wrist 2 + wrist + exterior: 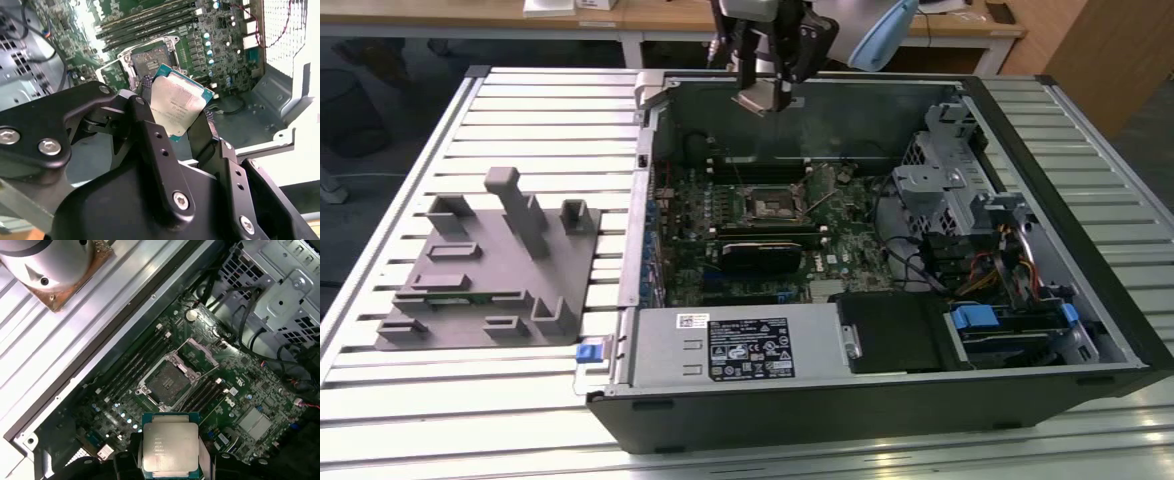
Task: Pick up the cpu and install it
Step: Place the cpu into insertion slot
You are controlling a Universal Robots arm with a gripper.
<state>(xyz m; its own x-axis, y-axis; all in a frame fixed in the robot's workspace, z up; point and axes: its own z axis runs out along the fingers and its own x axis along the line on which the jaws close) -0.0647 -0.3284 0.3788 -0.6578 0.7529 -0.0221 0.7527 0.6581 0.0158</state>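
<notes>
Silver-topped square cpu (177,107) clamped in black jaws above open dark computer case (881,415): pickup done. Black square socket frame (167,382) empty; install left.

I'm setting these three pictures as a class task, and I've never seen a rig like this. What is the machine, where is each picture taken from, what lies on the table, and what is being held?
The machine is a single robot arm with jaws at its end. The exterior view comes from a camera off the arm, looking down on a slatted metal table. On the table lie an open computer case, with a green motherboard inside it, and a grey fixture at the exterior view's left. Both wrist views come from cameras that ride on the arm. The jaws are shut on the cpu, a small square chip with a pale metal top, held above the case. The black socket on the board looks empty.
</notes>
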